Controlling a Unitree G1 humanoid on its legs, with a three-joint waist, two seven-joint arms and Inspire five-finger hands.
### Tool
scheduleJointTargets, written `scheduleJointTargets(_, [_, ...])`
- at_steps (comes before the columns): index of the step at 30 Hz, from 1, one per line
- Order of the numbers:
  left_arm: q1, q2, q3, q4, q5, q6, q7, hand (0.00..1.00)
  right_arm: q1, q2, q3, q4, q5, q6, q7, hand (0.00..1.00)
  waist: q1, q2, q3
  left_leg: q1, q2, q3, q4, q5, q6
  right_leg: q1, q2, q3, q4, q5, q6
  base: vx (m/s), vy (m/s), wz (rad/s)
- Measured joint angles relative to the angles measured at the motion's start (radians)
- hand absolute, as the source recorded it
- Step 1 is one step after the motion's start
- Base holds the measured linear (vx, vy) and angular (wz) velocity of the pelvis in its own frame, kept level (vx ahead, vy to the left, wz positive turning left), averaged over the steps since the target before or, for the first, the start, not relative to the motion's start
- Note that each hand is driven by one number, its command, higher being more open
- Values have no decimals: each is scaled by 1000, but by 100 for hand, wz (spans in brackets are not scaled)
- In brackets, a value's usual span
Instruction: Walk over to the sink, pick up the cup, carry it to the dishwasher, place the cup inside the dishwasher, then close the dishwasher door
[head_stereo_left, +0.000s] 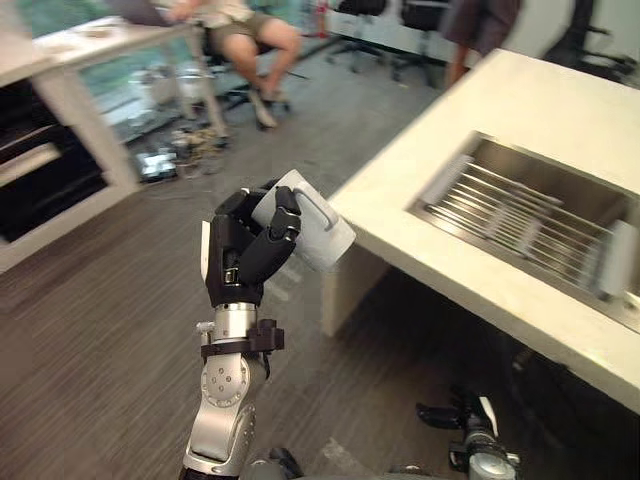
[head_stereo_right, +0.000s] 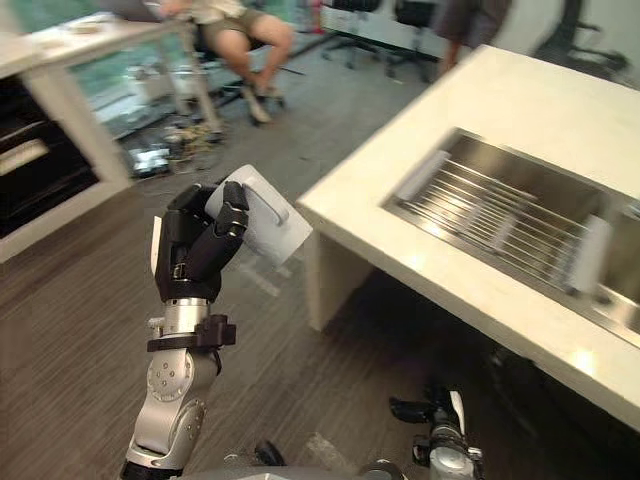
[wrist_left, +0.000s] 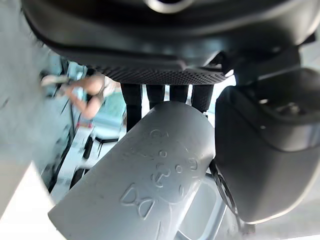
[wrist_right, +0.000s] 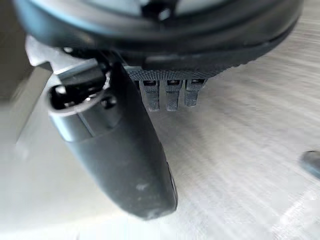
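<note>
Left eye view: cup (head_stereo_left: 320, 230) in L hand (head_stereo_left: 245, 255), fingers and thumb curled round it, cup tilted, up over floor (head_stereo_left: 100, 330). Just beside counter (head_stereo_left: 520, 100) corner; sink (head_stereo_left: 520, 215) set in counter, to the right. R hand (wrist_right: 115, 150) low; open, empty.
</note>
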Motion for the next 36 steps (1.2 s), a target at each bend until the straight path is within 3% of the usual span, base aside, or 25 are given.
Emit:
scheduleJointTargets(1, [6, -3, 13, -1, -12, 0, 0, 30, -12, 3, 0, 0, 0, 0, 2, 90, 3, -9, 6, -1, -31, -25, 12, -24, 13, 6, -38, 1, 47, -20, 2, 31, 229, 96])
scheduleJointTargets(2, [17, -5, 27, -1, -19, 0, 0, 30, -25, 3, 4, 0, -4, 1, 5, 90, 7, -12, 10, -1, -56, -40, 31, -45, 28, 5, -74, 15, 112, -23, -20, 53, 229, 92])
scheduleJointTargets(3, [32, -10, 42, 0, -28, 0, 1, 30, -48, 1, 11, 1, -6, 4, 9, 90, 9, -5, 23, 0, -73, -62, 64, -68, 44, -13, -123, 57, 217, -27, -69, 108, 374, 91])
scheduleJointTargets(4, [46, -8, 50, 2, -29, 7, 1, 30, -73, 12, 19, 1, -11, 12, 20, 90, 7, 1, 39, 9, -95, -104, 96, -97, 61, -85, -176, 203, 405, -1, -186, 134, 343, 121])
scheduleJointTargets(5, [49, 5, 41, 5, -28, 15, 0, 30, -83, 34, 27, 1, -18, 19, 26, 90, -1, 1, 47, 13, -111, -161, 107, -110, 62, -166, -134, 409, 537, -42, -164, 147, 318, 130])
scheduleJointTargets(7, [53, 17, 34, 6, -27, 19, -7, 30, -83, 49, 47, -6, -20, 20, 33, 90, -8, 0, 47, 23, -143, -245, 80, -103, 59, -231, -36, 575, 561, -94, -116, 192, 143, 152])
scheduleJointTargets(10, [52, 22, 47, 13, -27, 18, -17, 30, -84, 55, 55, -77, -44, 19, 36, 90, 1, -2, 46, 38, -213, -346, 41, -87, 80, -307, 68, 711, 361, -125, -108, 240, 82, 118])
scheduleJointTargets(12, [44, 23, 37, 31, -28, 18, -17, 30, -79, 54, 55, -107, -48, 20, 36, 90, -8, 0, 46, 46, -240, -433, 42, -87, 81, -347, 175, 894, 269, -136, -93, 300, -30, 146])
scheduleJointTargets(13, [38, 21, 26, 52, -28, 20, -17, 30, -58, 54, 54, -129, -52, 26, 36, 90, -8, -2, 47, 67, -248, -497, 47, -89, 76, -357, 251, 1030, 263, -140, -86, 295, -102, 172])
scheduleJointTargets(14, [46, 15, 15, 53, -29, 22, -17, 30, -23, 55, 55, -182, -57, 38, 35, 90, -4, -6, 47, 92, -255, -556, 59, -101, 54, -361, 288, 1087, 269, -140, -75, 363, -165, 186])
scheduleJointTargets(16, [47, 16, 5, 36, -29, 21, -18, 30, 45, 58, 61, -297, -57, 39, 32, 90, 15, -31, 33, 106, -266, -598, 91, -127, 9, -368, 274, 1058, 238, -112, -65, 332, -202, 153])
scheduleJointTargets(17, [50, 18, 17, 6, -29, 20, -18, 30, 66, 62, 83, -356, -57, 39, 33, 90, 20, -64, 17, 101, -273, -616, 113, -146, -22, -367, 253, 1019, 183, -40, -58, 307, -216, 133])
scheduleJointTargets(18, [50, 13, 21, 2, -30, 14, -18, 30, 68, 59, 95, -373, -57, 37, 33, 90, 20, -66, 11, 99, -267, -644, 127, -158, -38, -356, 253, 996, 185, -51, -44, 252, -200, 119])
scheduleJointTargets(21, [52, -9, 43, -15, -48, 2, -19, 30, 53, 51, 132, -441, -57, 16, 42, 90, 55, -55, 0, 89, -180, -689, 122, -174, -70, -277, 300, 872, 77, -29, -91, 239, -233, 86])
scheduleJointTargets(24, [70, -10, 58, 0, -48, 2, -23, 30, 24, 36, 152, -429, -57, -1, 51, 90, 62, -52, -8, 89, -156, -722, 98, -172, -82, -233, 321, 825, -1, -11, -118, 139, -159, 42])
scheduleJointTargets(25, [119, 49, 145, 84, -46, 28, -55, 30, 17, 26, 208, -233, -91, 4, 77, 90, 11, -48, -48, 15, -54, -751, -23, -29, -159, -134, 343, 877, -197, 81, -126, 57, -56, 9])
scheduleJointTargets(33, [120, 30, 127, 96, -47, 28, -46, 30, 55, 30, 197, -239, -90, -3, 72, 90, 0, -60, -57, 48, -39, -696, -78, -6, -156, -118, 335, 903, -262, 117, -125, 3, -1, -15])
scheduleJointTargets(36, [117, 3, 86, 175, -47, 31, -44, 30, 102, 38, 132, -239, -85, 7, 58, 90, -23, -56, -57, 45, -36, -650, -65, 4, -161, -98, 325, 839, -272, 120, -125, 4, -7, 20])
